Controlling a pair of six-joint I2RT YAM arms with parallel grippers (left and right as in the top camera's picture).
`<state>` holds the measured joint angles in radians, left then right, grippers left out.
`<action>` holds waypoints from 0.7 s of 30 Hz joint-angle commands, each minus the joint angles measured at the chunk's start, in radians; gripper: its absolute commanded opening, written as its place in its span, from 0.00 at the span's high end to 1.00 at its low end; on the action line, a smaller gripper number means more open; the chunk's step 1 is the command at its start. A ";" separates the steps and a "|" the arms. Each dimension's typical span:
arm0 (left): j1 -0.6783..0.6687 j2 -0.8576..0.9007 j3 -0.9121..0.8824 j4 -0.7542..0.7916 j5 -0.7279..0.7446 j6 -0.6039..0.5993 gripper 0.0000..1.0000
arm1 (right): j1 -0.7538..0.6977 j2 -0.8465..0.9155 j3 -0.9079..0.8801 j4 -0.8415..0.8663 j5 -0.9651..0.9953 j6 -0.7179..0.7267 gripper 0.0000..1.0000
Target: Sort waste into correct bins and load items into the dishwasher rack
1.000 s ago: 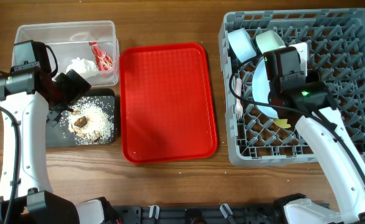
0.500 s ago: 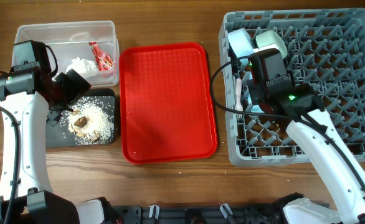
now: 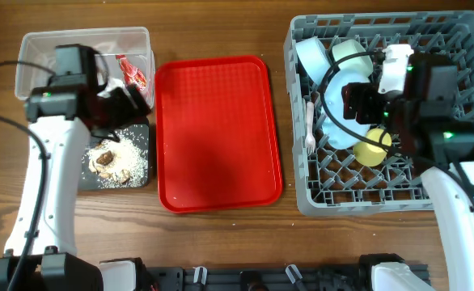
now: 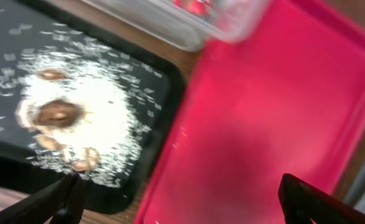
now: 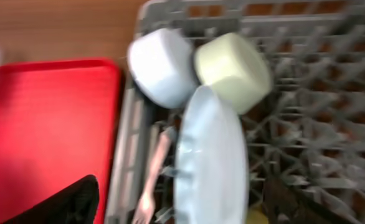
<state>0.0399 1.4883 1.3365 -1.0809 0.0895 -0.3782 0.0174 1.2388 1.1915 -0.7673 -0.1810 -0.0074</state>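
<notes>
Two bins at nine o'clock, the clear tub [image 3: 83, 32] holding the red wrapper [image 3: 132, 73] and the black tray [image 3: 142, 182] bearing food scraps [image 3: 112, 158], lie by the left gripper [image 4: 179, 190], jaws spread and empty, and at three o'clock the dishwasher rack [image 3: 366, 198] holds the blue plate [image 3: 334, 121] and yellow cup [image 3: 374, 145] beneath the right gripper [image 5: 179, 186], jaws spread.

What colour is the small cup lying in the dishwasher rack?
Yellow. The cup lies in the grey rack beside the plate; the overhead view shows it best.
</notes>
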 commanded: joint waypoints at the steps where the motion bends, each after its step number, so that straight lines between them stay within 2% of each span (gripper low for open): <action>1: -0.049 -0.015 0.007 -0.093 0.011 0.061 0.00 | -0.019 0.032 0.011 -0.079 -0.203 -0.058 0.14; 4: -0.049 -0.034 0.005 -0.190 0.011 0.061 0.00 | -0.019 0.020 0.011 -0.155 -0.126 0.047 0.14; 6: -0.049 -0.090 -0.013 -0.207 0.011 0.061 0.00 | -0.019 -0.006 0.007 -0.193 -0.080 0.058 0.11; 10: -0.049 -0.372 -0.158 -0.118 0.011 0.071 0.00 | -0.019 -0.204 -0.125 -0.135 -0.045 0.038 0.00; 13: -0.049 -0.594 -0.289 -0.038 0.011 0.080 0.00 | -0.019 -0.418 -0.254 -0.064 -0.043 0.034 0.00; 16: -0.049 -0.773 -0.365 -0.027 0.011 0.079 0.00 | -0.019 -0.591 -0.304 -0.091 -0.022 0.036 0.00; 21: -0.049 -0.918 -0.367 -0.034 0.011 0.080 0.00 | -0.019 -0.673 -0.304 -0.154 -0.022 0.036 0.00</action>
<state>-0.0086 0.6292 0.9771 -1.1168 0.0959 -0.3187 0.0029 0.5808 0.8978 -0.9123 -0.2234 0.0322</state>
